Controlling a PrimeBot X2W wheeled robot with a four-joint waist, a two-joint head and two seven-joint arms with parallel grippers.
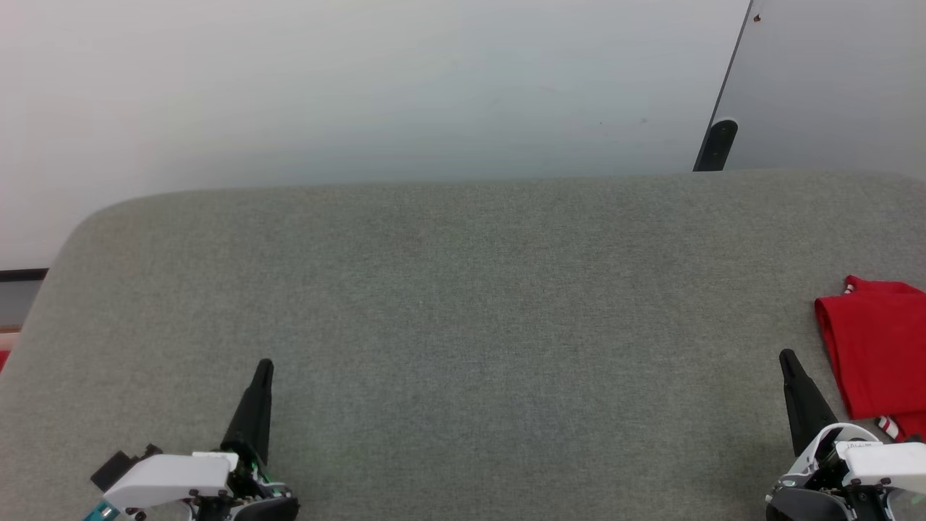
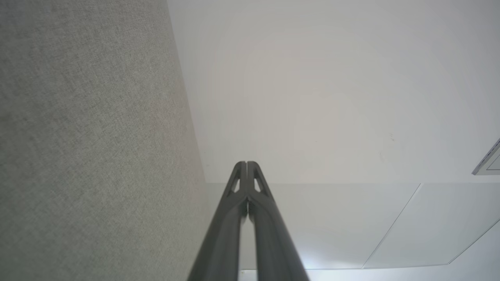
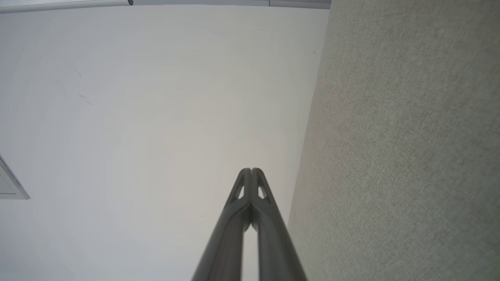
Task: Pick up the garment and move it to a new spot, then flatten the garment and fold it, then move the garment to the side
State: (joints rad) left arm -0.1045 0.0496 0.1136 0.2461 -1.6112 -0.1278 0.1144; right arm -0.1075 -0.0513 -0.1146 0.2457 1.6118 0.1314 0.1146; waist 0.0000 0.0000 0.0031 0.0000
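Nearest to us, at the near edge of the grey woven-fabric surface (image 1: 470,289) with rounded corners, we see both arms in a matched pose. Each white wrist housing sits low and its long dark fingers point away across the cloth.

The left gripper (image 1: 265,367) rises near the near left corner of the surface. In the left wrist view its two fingers meet tip to tip, so we read the left gripper (image 2: 247,164) as closed on nothing, with the grey surface (image 2: 78,136) running alongside it.

The right gripper (image 1: 787,358) rises near the near right corner. In the right wrist view we find the right gripper (image 3: 252,171) pressed together in the same way and empty, beside the grey surface (image 3: 410,156). A small dark marking on its white housing (image 1: 875,459) is too small for us to read.

Just beside the right gripper, the small bright red soft fabric garment (image 1: 879,347) lies folded flat at the right edge of the surface. Bits of white-and-red striped trim (image 1: 886,425) show at its near corner.

Beyond the far edge of the surface we see a pale plain background crossed by a thin dark slanted line (image 1: 731,65), with a short dark rounded post (image 1: 718,145) at its lower end.
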